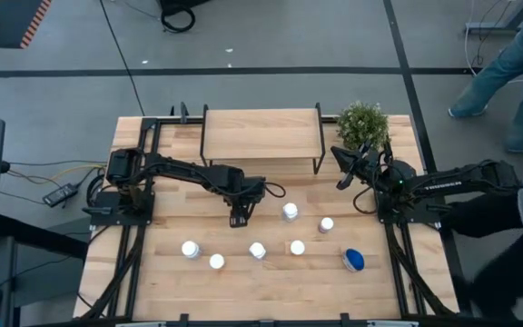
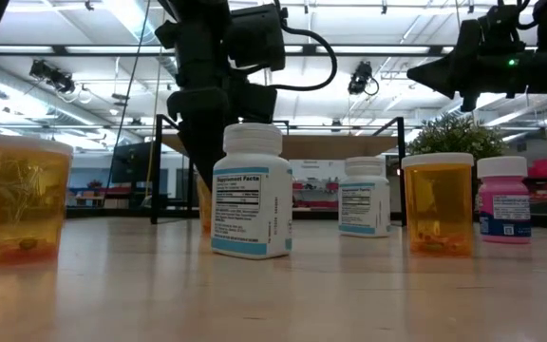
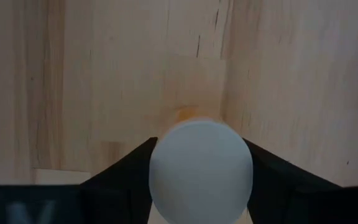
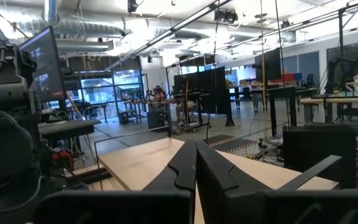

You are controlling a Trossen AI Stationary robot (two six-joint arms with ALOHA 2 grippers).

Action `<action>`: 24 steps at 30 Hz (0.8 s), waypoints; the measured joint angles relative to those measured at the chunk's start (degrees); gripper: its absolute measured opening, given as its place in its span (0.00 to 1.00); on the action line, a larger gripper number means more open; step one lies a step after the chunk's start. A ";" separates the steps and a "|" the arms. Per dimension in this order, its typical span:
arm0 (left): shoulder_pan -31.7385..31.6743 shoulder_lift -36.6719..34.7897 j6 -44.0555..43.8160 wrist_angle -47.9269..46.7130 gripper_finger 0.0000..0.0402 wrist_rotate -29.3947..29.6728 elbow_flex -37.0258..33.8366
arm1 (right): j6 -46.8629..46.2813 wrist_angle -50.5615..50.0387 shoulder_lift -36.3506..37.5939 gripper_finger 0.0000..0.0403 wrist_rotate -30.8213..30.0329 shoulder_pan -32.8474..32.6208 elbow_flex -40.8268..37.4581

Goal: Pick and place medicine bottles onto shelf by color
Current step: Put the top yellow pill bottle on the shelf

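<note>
The left gripper [image 3: 201, 180] stands over an upright orange bottle [image 3: 201, 171], cap up, one finger [image 3: 120, 177] on each side of it; whether they press it, I cannot tell. Beyond it stands the shelf [image 1: 261, 134]. The right gripper [image 4: 196, 163] hangs shut, empty, beside the plant [image 1: 363, 123].

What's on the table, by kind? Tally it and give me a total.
White-capped bottles: 7 (six standing free, one at the left gripper)
Blue-topped bottle: 1
Shelf: 1
Potted plant: 1
Total: 10
</note>
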State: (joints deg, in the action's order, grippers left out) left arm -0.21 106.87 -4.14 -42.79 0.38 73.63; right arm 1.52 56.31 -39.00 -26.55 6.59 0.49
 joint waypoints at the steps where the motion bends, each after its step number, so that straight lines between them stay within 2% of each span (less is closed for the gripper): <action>1: 0.00 0.00 -0.06 -0.02 0.49 0.00 0.00 | 0.01 0.00 0.00 0.02 0.00 0.00 0.00; 7: 0.00 -0.83 -1.23 -0.96 0.56 0.24 0.00 | 0.02 0.00 0.00 0.02 0.00 0.00 0.00; 13: -0.42 -3.86 -1.25 -5.73 0.49 2.30 1.81 | 0.02 0.00 0.00 0.02 -0.02 0.02 0.00; 18: -1.79 -5.86 -0.03 -13.19 0.50 3.02 7.46 | 0.02 0.01 0.02 0.02 -0.01 0.02 0.00; 24: -3.90 -7.01 2.95 -25.20 0.58 9.71 17.63 | 0.02 0.02 0.02 0.02 0.00 0.02 0.00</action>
State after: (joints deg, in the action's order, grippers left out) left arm -4.11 99.86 -1.19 -67.98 10.09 91.26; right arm 1.54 56.34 -38.98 -26.55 6.61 0.49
